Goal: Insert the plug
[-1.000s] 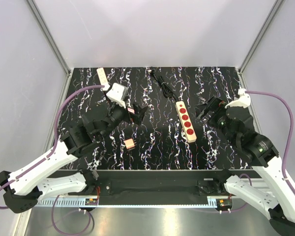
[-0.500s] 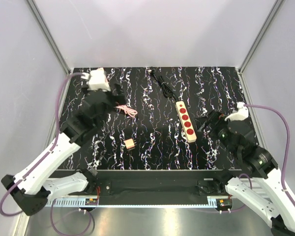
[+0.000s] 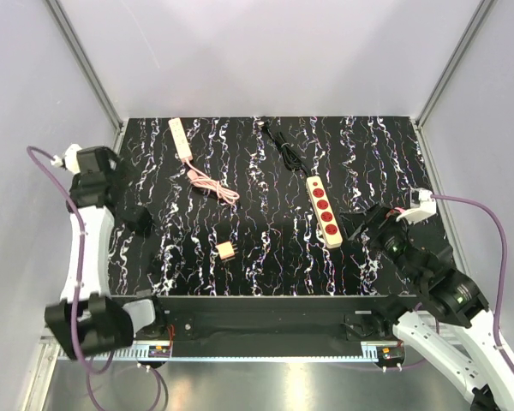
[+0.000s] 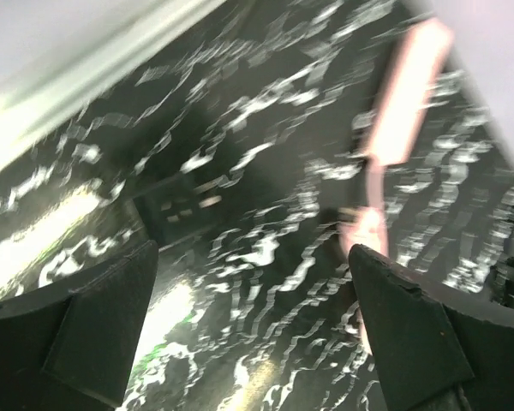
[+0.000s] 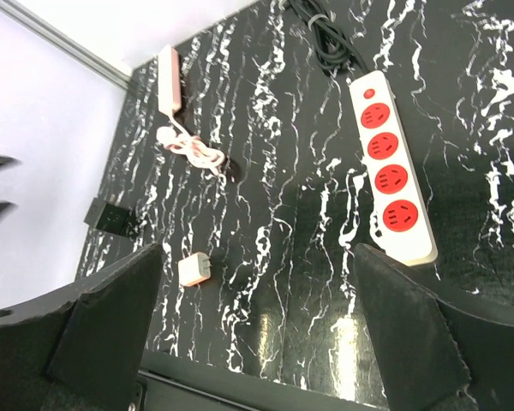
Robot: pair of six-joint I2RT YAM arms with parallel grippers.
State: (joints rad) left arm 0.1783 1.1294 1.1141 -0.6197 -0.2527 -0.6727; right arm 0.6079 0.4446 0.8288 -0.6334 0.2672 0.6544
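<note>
The plug [image 3: 227, 250] is a small white and pink cube lying alone on the black marbled table, left of centre; the top view shows its prongs [image 5: 194, 270]. The white power strip [image 3: 324, 211] with red sockets lies right of centre and also shows in the right wrist view [image 5: 391, 190]. My left gripper [image 3: 140, 220] is open and empty near the table's left edge, well left of the plug. Its wrist view is blurred, with fingers [image 4: 77, 325] wide apart. My right gripper [image 3: 360, 224] is open and empty, just right of the strip's near end.
A pink bar with a coiled pink cable [image 3: 188, 150] lies at the back left and appears blurred in the left wrist view [image 4: 411, 94]. A black cable [image 3: 283, 145] runs from the strip to the back edge. Enclosure walls stand on both sides.
My left arm has swung from the table's middle, past the pink bar, out to the far left edge. My right arm has drawn back a little toward the near edge.
</note>
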